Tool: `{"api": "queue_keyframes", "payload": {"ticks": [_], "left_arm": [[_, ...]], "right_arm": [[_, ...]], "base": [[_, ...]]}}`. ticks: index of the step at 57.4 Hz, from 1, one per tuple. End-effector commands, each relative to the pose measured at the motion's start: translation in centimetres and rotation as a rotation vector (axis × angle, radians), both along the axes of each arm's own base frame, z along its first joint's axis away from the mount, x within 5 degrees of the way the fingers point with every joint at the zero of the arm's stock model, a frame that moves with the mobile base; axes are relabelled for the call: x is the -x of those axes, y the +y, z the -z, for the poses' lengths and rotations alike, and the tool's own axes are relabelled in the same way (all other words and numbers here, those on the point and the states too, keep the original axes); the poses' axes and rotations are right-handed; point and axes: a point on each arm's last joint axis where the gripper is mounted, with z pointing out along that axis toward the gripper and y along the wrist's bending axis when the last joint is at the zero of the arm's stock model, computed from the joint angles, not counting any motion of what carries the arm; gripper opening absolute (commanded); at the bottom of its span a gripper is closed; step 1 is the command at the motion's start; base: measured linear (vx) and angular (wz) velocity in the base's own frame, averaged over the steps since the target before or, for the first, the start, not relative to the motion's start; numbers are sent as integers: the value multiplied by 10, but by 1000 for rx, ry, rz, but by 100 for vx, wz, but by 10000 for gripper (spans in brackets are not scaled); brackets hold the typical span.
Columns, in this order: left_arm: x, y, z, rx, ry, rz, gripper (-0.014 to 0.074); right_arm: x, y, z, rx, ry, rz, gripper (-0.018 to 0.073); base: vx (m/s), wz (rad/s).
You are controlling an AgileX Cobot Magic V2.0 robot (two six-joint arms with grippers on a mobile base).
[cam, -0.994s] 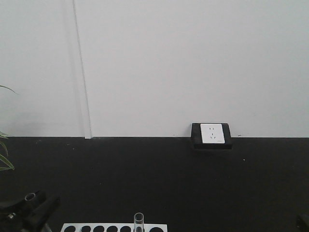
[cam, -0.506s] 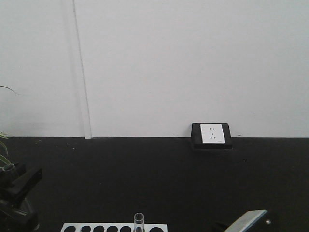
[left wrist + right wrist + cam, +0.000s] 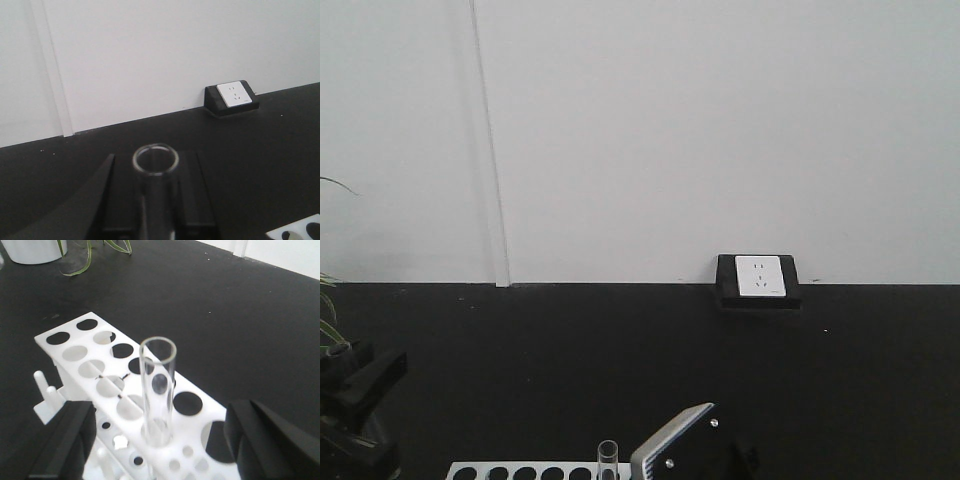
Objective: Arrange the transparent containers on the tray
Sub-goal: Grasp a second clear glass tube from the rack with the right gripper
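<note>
Standing upright in a hole of the white rack (image 3: 75, 352), one test tube (image 3: 157, 390) is flanked, untouched, by the spread-apart fingers (image 3: 270, 440) of the right claw (image 3: 159, 430), while a second test tube (image 3: 155, 172) is clenched by the left claw (image 3: 156, 215) off the rack's left end, above the black table (image 3: 225, 300).

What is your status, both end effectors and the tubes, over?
Left end effector shut on held tube. Right end effector open, straddling racked tube in white rack. Tray unseen.
</note>
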Motion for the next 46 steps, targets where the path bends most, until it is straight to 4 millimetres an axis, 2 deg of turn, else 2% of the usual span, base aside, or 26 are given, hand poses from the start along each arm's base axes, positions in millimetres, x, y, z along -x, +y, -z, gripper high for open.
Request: {"api": "queue_keyframes", "payload": {"ticks": [1, 21, 38, 46], "left_arm": [[0, -2, -22, 56, -113, 15, 56], [0, -2, -22, 56, -113, 15, 56], [0, -2, -22, 56, -113, 15, 56], [0, -2, -22, 56, -113, 15, 55]], "right_arm": [[-13, 13, -24, -97, -109, -13, 593], [-34, 34, -12, -107, -115, -16, 568], [-35, 34, -8, -106, -112, -15, 362], [-35, 34, -8, -102, -105, -12, 308]], "base": [[0, 0], [0, 0], [0, 0], [0, 0]]}}
